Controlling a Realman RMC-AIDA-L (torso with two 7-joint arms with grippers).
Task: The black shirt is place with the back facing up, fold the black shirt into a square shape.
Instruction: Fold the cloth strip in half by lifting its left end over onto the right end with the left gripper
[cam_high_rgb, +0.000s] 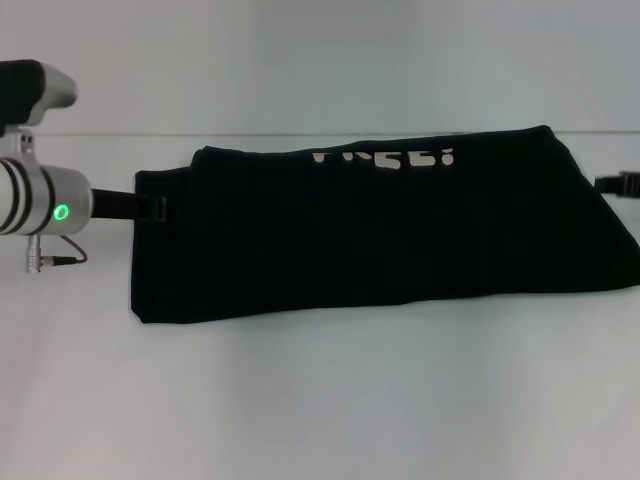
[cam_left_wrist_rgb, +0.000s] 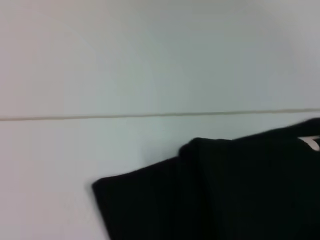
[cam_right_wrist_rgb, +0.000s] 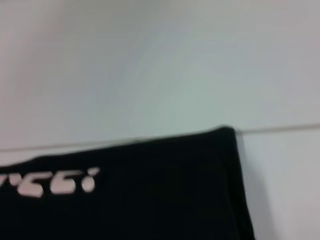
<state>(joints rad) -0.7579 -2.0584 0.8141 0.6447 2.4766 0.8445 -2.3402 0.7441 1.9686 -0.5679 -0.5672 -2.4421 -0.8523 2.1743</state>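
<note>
We judge the black shirt (cam_high_rgb: 380, 230) folded to a long band, crosswise fold left; left gripper (cam_high_rgb: 152, 208) and right gripper (cam_high_rgb: 618, 184) at its ends, finger state indeterminate.

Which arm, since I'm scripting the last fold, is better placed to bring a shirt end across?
Left, probably: the left claw sits right against the black shirt's left end, at mid-height. The right claw is beside the right end too, but barely in view.
</note>
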